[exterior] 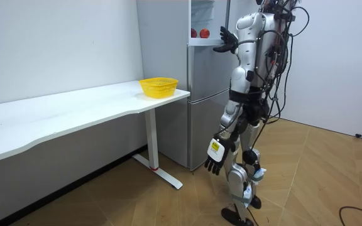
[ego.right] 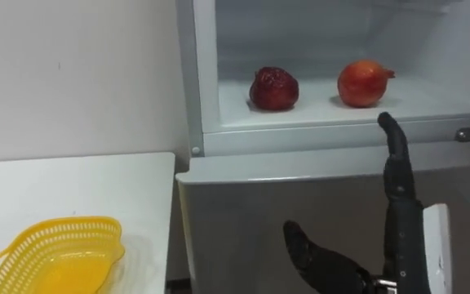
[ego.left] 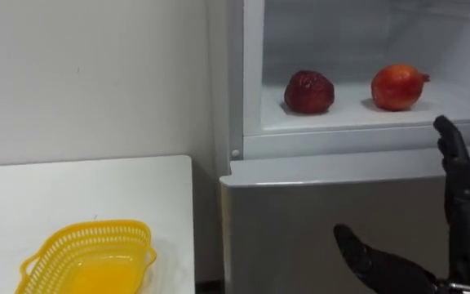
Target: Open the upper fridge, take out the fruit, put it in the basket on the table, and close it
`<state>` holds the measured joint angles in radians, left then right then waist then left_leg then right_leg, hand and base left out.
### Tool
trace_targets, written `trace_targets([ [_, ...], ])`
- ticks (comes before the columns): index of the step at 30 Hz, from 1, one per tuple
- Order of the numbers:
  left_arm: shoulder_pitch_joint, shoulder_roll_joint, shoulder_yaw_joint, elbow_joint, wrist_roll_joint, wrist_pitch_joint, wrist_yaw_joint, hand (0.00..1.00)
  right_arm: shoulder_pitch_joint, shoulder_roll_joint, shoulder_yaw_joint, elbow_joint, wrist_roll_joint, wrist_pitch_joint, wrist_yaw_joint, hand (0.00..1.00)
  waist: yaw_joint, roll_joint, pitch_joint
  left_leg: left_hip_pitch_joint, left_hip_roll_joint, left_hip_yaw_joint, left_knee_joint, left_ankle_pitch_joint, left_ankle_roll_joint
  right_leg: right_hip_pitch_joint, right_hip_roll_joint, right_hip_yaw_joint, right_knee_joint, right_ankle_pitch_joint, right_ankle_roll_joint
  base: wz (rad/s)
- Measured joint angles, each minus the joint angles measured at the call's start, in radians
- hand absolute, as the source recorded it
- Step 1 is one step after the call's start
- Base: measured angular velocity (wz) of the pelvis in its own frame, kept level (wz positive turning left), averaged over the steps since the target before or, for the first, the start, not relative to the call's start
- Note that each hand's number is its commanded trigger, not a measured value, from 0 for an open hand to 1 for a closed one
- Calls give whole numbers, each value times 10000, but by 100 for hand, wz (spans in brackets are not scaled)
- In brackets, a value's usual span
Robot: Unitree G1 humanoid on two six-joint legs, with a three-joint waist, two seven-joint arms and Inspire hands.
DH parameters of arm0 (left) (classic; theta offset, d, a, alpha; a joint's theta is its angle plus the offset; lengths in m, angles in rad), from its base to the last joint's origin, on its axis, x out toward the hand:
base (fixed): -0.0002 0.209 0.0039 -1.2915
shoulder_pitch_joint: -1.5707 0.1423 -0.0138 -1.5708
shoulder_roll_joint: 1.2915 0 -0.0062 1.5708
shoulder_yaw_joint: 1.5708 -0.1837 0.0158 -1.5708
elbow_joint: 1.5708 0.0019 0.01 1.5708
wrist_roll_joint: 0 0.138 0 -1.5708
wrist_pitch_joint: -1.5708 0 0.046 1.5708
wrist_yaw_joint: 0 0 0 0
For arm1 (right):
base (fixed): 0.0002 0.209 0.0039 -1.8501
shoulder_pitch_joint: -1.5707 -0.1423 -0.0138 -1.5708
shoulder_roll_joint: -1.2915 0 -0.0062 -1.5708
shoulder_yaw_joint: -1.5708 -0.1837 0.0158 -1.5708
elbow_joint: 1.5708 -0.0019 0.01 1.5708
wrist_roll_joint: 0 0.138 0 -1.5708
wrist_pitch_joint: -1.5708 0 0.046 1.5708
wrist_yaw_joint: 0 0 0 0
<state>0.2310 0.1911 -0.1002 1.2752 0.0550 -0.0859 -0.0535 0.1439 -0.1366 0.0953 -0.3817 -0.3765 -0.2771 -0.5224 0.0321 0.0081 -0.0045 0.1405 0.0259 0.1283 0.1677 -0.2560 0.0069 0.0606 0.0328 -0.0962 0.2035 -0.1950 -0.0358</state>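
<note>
Nearest to me runs the long white tabletop on white legs (exterior: 74, 113). At its far end, close to the edge beside the fridge, sits a yellow plastic basket with a latticed wall (ego.left: 88, 249).

The robot stands upright on the wooden plank floor (exterior: 332, 169) just past the table's end, facing the tall silver-grey fridge (ego.left: 317, 220). Its left hand (exterior: 213, 164) hangs low beside its thigh with the fingers loose and pointing down, holding nothing. Its right hand (ego.left: 462, 212) is raised in front of the fridge at the level of the upper compartment's lower edge. The fingers are straight and pointing up, the thumb is spread wide to the side, and the hand is empty, touching neither fruit.

Beyond it the upper compartment stands open. On its white shelf rest two fruits, well apart: a dark red, lumpy round fruit (ego.left: 308, 91) on the left and an orange-red round fruit with a small pointed tip (ego.left: 398, 86) on the right. The raised fingertips stand just below and to the right of the second.
</note>
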Motion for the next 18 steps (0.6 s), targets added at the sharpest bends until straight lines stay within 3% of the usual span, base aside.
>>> trace_targets([
  [5,-27,-4,9,2,265,2,-30,0,-795,-353,-66,-106,348,-145,-107,0,35,-81,-16,-21,-4,-219,7,2,-2,107,-17,-248,-127,2,-4,15],
  [8,-20,-7,42,-1,269,81,-39,0,-1239,-461,-394,-249,819,-152,-105,0,34,-210,55,36,-6,-351,7,6,-9,272,-35,-436,-189,3,-6,14],
  [13,-101,-54,224,-12,687,219,-23,0,-2325,-622,-888,-214,1728,-136,-430,0,82,-395,32,16,-20,-502,32,6,-9,298,-60,-542,-195,3,-6,6],
  [18,-95,-50,829,-293,1154,444,-97,0,-2875,-1071,-1442,573,1842,11,-403,0,284,-584,73,33,-44,-646,36,13,1,383,-112,-737,-205,3,-5,6],
])
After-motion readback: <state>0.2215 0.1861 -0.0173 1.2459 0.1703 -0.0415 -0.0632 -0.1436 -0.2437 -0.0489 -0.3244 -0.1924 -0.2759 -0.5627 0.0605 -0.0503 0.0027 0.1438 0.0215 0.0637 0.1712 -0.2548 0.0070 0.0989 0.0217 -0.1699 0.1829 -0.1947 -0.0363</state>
